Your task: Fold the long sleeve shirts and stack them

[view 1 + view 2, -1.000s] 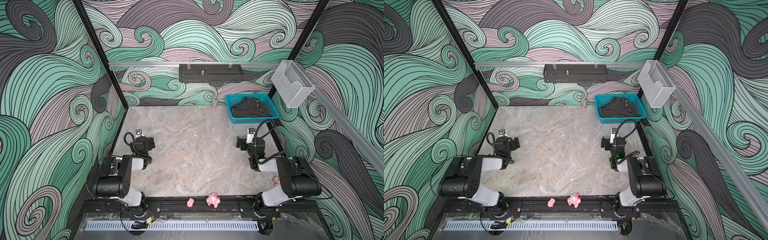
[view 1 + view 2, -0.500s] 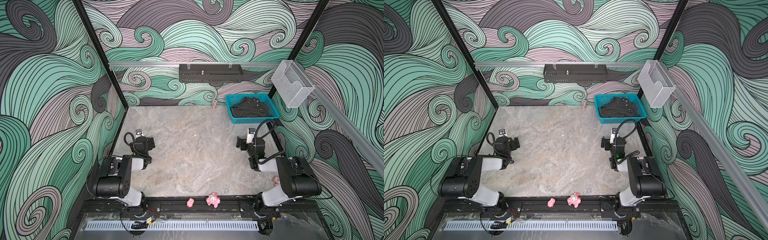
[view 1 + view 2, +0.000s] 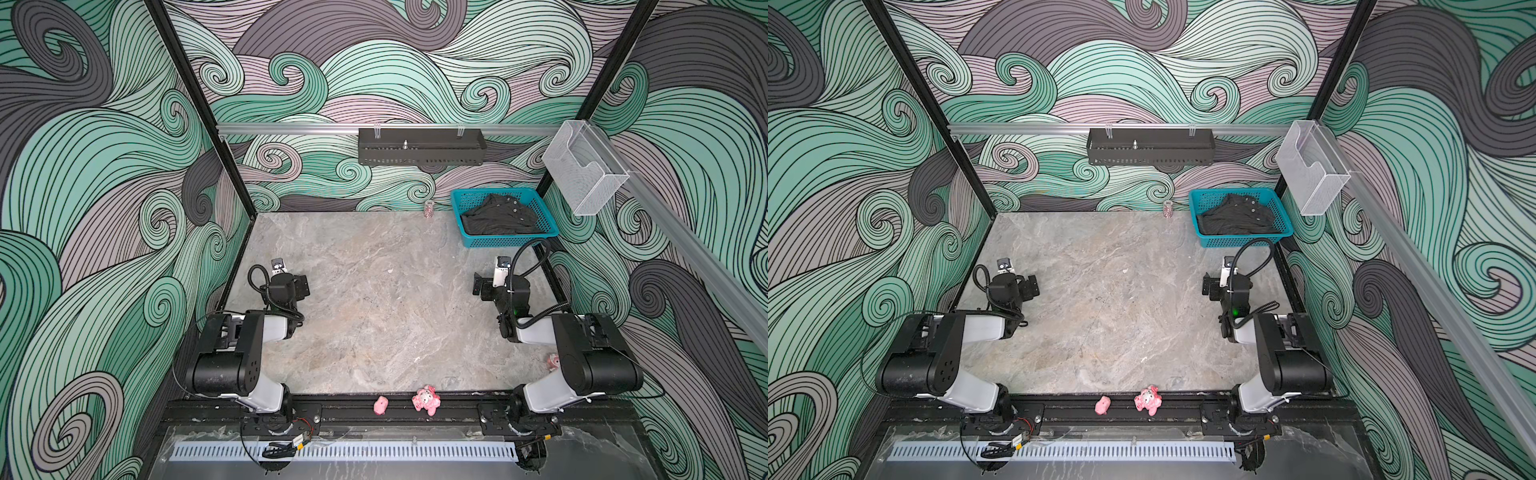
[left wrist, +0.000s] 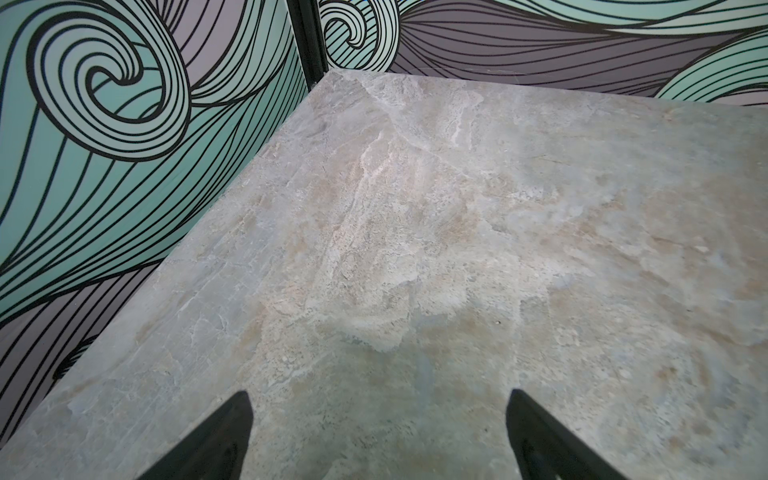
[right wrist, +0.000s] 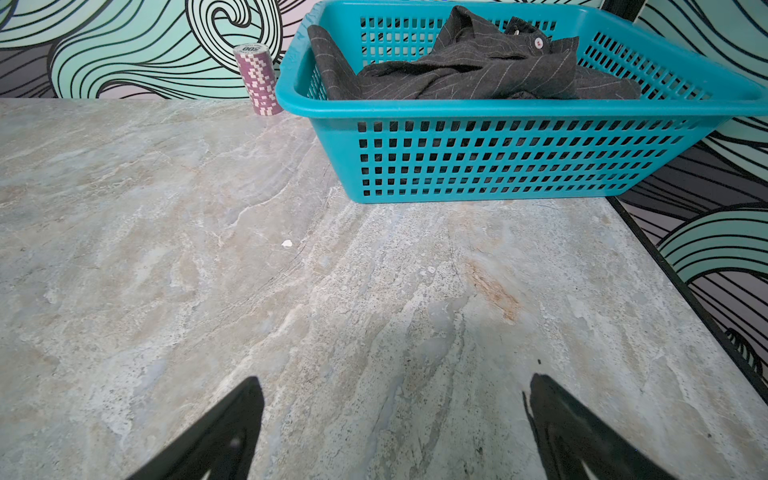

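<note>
Right wrist view — the crumpled pinstriped shirt (image 5: 469, 70) lies in the teal basket (image 5: 498, 109) straight ahead of the right tool (image 5: 395, 380), jaws apart, empty; the left tool (image 4: 378, 395), likewise apart, sits well away across the surface (image 5: 187, 257).

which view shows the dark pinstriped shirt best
The right wrist view: the shirt is close, with pinstripes and buttons clear. In both top views it is a small dark heap in the teal basket. The left wrist view misses it.
</note>
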Robot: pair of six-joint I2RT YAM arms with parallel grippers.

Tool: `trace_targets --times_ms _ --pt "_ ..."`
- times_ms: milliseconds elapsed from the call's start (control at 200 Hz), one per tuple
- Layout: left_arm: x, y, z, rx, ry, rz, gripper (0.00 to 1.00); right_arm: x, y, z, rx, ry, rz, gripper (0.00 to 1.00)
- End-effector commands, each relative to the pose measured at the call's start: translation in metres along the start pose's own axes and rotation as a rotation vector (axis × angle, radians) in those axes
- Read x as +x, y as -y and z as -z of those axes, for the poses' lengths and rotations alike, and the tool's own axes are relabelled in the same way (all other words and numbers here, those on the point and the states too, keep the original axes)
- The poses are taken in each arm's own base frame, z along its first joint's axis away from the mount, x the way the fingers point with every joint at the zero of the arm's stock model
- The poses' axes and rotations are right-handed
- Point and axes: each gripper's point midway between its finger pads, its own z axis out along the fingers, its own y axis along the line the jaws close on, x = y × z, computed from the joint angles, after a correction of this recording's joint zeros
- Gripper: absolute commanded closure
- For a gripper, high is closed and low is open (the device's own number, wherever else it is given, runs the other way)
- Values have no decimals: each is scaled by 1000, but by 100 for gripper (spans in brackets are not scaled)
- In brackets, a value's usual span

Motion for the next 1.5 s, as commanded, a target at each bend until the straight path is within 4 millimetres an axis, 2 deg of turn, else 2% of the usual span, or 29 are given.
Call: trace_targets --times_ms 0,50,85,95,110,115,170,270,360,445,480,535,710,806,826,856,931,1071,1306,1491 --pt "-16 -1 1 -18 46 15 4 -9 0 0 -6 21 -15 1" --pt "-18 -1 7 -23 51 16 5 -20 7 4 50 57 -26 1" --pt "-22 5 11 -2 84 -15 5 -26 12 11 89 43 -26 1" --pt "-24 8 13 9 98 -32 5 -33 13 14 96 47 -28 1" --pt "-30 10 16 8 123 -53 5 -29 14 16 104 0 -28 1" --pt "-32 11 17 7 132 -64 5 -39 15 18 106 25 -35 1" --pt "-62 11 34 -77 158 -99 3 -54 26 33 157 -67 -157 1" --pt "-118 3 65 -115 22 63 4 -96 27 54 153 -133 -328 7" --pt "-164 23 86 5 -35 86 6 -125 28 64 166 -181 -430 9" --pt "-185 41 102 110 -107 75 6 -141 29 61 194 -259 -484 6" --pt "-186 44 107 127 -147 79 6 -152 27 55 190 -278 -496 1" --pt "-185 50 112 157 -192 88 6 -163 27 44 208 -316 -518 1" --pt "-167 74 102 247 -293 77 1 -170 30 -20 250 -426 -594 1" --pt "-160 82 95 268 -333 71 1 -167 35 -51 283 -458 -612 1" --pt "-151 86 86 264 -365 65 1 -166 37 -56 292 -462 -613 1" --pt "-148 92 83 280 -379 65 2 -166 39 -64 305 -470 -613 1" --pt "-147 103 80 319 -403 78 1 -164 47 -81 341 -480 -604 1" --pt "-150 117 80 360 -404 87 1 -149 62 -114 395 -528 -586 1" --pt "-150 130 83 397 -407 83 1 -138 81 -151 419 -529 -590 1" --pt "-149 134 85 411 -414 75 1 -121 90 -178 422 -533 -605 1"
